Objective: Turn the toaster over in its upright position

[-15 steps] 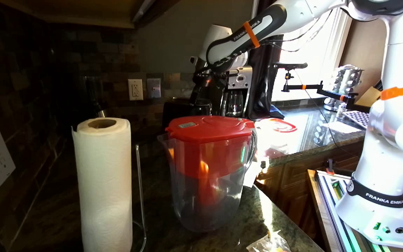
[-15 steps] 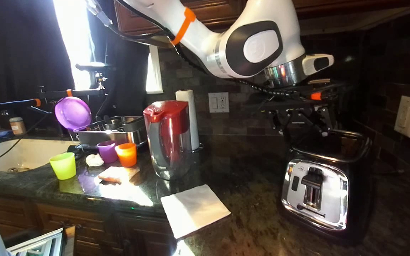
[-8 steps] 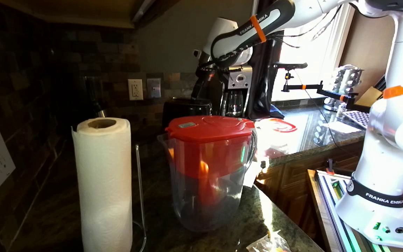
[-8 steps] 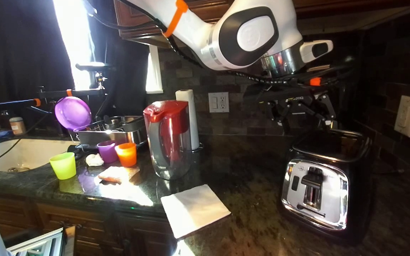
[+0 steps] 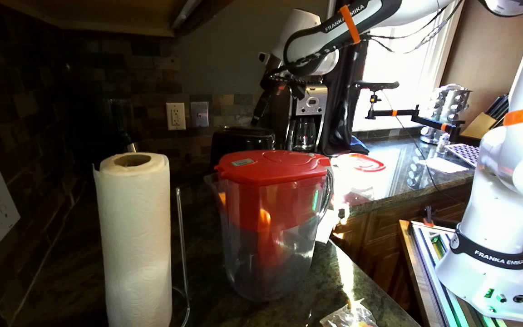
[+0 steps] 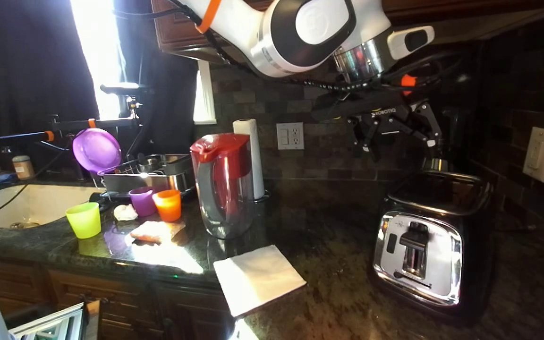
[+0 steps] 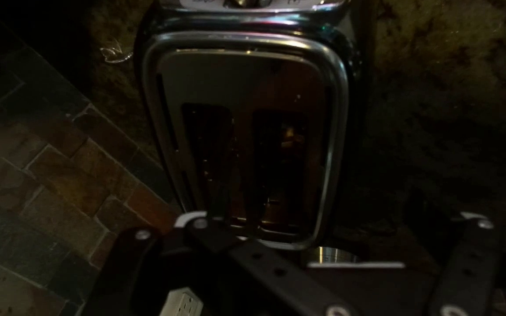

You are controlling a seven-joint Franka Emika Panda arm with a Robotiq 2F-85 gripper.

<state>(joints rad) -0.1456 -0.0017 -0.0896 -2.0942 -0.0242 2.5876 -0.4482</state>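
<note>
The toaster [image 6: 418,259] stands upright on the dark counter in an exterior view, its black body with a silver front panel and lever facing that camera. In an exterior view its dark top [image 5: 243,136] shows behind the red-lidded pitcher. In the wrist view its top [image 7: 244,83], with two slots and a shiny rim, faces the camera. My gripper [image 6: 403,152] hangs above the toaster's far end, its fingers spread apart with nothing between them, clear of the toaster. The gripper also shows in the wrist view [image 7: 323,210], its fingertips dark and hard to make out.
A pitcher with a red lid [image 6: 222,189] and a paper towel roll [image 5: 136,240] stand on the counter. A white sheet [image 6: 259,279] lies before the toaster. A coffee machine [image 5: 313,102] stands near the arm. A shiny metal cylinder [image 6: 436,164] is behind the toaster.
My gripper has risen from the toaster's top and moved slightly left in the exterior view that shows its front. The toaster has not visibly moved.
</note>
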